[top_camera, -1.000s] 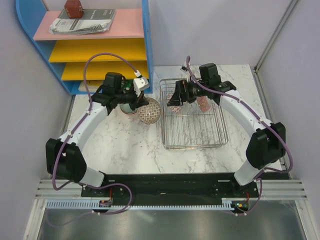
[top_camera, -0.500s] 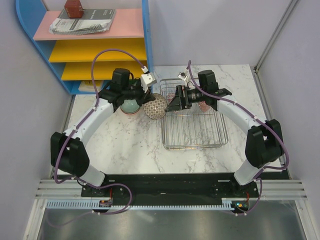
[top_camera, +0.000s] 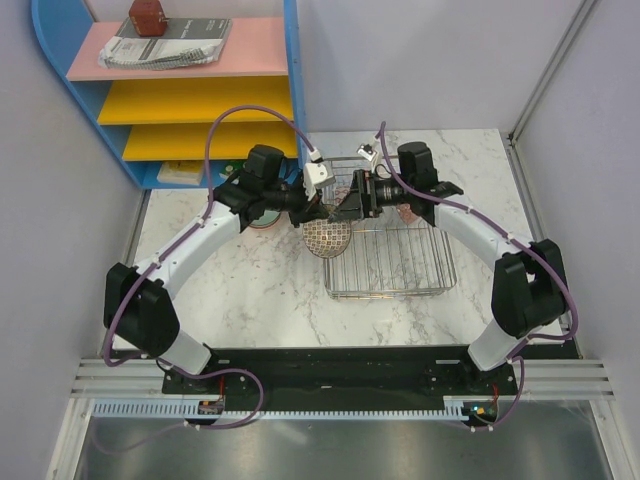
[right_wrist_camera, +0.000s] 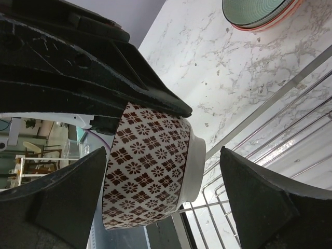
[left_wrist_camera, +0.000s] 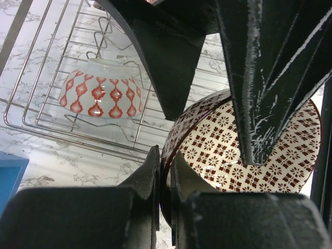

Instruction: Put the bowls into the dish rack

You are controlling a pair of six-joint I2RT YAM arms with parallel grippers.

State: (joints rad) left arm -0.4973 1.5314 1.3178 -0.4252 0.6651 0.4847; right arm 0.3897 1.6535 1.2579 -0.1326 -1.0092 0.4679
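White grey-veined marble tabletop (top_camera: 250, 290) beneath left pincer (top_camera: 320, 213); blue shelf unit (top_camera: 292, 90), pink and yellow shelves, behind-left of it; pale lilac walls (top_camera: 430, 60) beyond.

The right gripper (right_wrist_camera: 163, 155) has its two black fingers spread wide, one on each side of a cream ceramic bowl with a dark red floral mesh pattern (right_wrist_camera: 148, 168), neither touching it. The bowl lies on its side, white foot ring to the right, its rim pinched by the left gripper (right_wrist_camera: 150, 110), which reaches in from upper left. Behind: white marble table (right_wrist_camera: 207, 62), chrome wire dish rack (right_wrist_camera: 290, 150) at lower right, and a pale green round bowl with an orange-red outside (right_wrist_camera: 259, 13) at the top edge.
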